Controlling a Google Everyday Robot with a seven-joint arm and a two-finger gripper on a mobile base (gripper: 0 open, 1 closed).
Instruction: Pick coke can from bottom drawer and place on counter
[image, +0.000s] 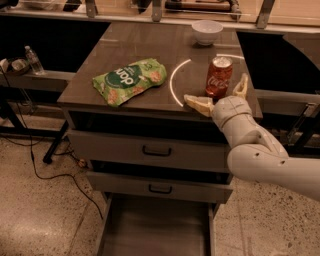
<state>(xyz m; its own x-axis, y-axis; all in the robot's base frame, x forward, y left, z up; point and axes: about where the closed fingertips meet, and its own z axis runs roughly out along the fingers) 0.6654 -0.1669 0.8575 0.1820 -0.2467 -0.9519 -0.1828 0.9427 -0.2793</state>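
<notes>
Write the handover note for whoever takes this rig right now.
Gripper: open, at the counter's front right edge, one finger on each side of the coke can, not clamped on it.
Coke can: upright on the counter, right of the green snack bag, in front of the white bowl.
Bottom drawer: pulled out.
Done: can is out of the drawer and standing on the counter.
Left: probably only backing the arm away without knocking the can.

High front view, jaws at counter (145, 47)
</notes>
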